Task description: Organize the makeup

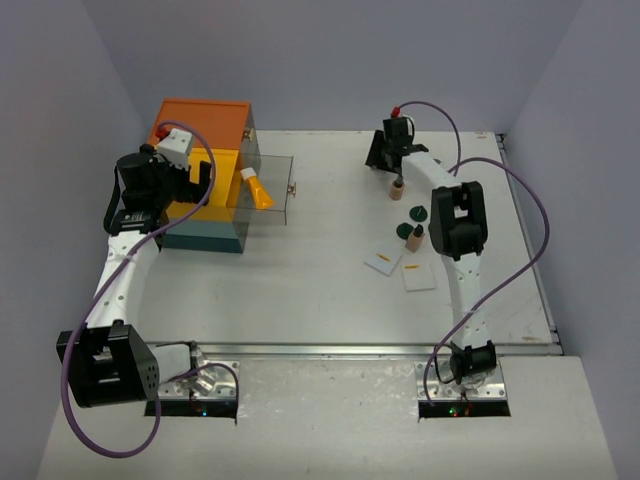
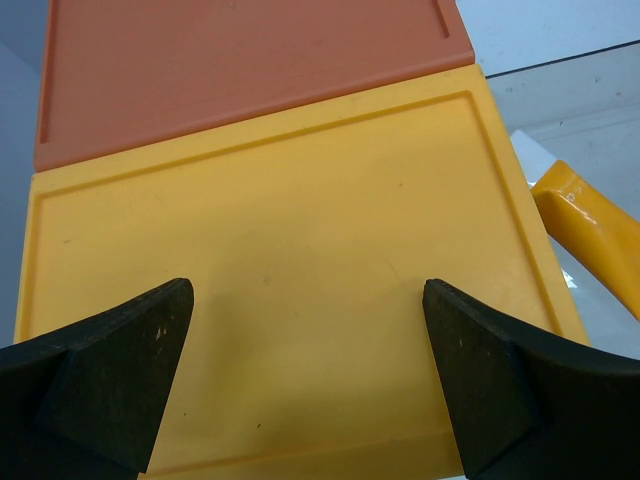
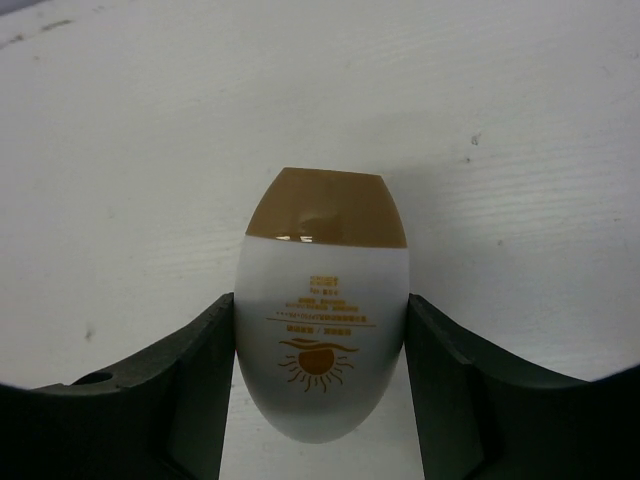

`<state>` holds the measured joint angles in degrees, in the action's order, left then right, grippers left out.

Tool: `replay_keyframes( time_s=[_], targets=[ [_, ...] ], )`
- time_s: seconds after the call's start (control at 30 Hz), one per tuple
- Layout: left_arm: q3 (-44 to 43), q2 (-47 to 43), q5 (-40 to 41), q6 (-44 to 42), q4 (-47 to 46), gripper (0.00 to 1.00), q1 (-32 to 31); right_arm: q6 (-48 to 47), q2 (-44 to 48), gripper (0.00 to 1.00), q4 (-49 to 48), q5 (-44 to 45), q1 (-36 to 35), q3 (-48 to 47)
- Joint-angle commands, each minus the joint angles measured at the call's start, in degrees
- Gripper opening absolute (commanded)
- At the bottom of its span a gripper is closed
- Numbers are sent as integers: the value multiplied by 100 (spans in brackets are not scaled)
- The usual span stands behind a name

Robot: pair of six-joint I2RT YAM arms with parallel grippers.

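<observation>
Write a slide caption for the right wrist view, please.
Right gripper pinching a white, tan-capped bottle with a sun logo, white table beyond.

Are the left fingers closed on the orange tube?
No, the left fingers stand wide open above the yellow box, and the tube lies apart to their right.

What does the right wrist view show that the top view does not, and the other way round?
Only the right wrist view shows a white bottle with a tan cap and a sun print, gripped between the fingers of the right gripper. Only the top view shows the drawer box, the orange tube, two green discs and two white packets. Both show the right gripper and the white table.
</observation>
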<state>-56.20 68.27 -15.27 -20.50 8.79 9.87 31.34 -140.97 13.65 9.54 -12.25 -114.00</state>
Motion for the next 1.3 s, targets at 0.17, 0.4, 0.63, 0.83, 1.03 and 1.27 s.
replay_keyframes(
  time_s=[0.17, 0.4, 0.63, 0.83, 1.03, 1.27],
  targets=[
    [-144, 33, -103, -11, 592, 100, 72, 1, 1608, 23, -1096, -637, -306, 351],
    [-267, -207, -183, 42, 699, 100, 72, -524, 2705, 24, -1594, -796, -1176, 1001],
    [-435, -453, -240, 70, 888, 100, 77, -1102, 3066, 25, -1703, -674, -2469, 931],
    [-372, -760, -176, -16, 988, 100, 73, -1156, 2682, 26, -1479, -436, -3115, 639],
    [-269, -956, -134, -103, 1080, 100, 68, -1420, 2346, 27, -1084, 82, -3555, 282],
    [-187, -962, -152, -102, 984, 100, 77, -2381, 2026, 34, -1165, 1385, -3989, 110]
  ],
)
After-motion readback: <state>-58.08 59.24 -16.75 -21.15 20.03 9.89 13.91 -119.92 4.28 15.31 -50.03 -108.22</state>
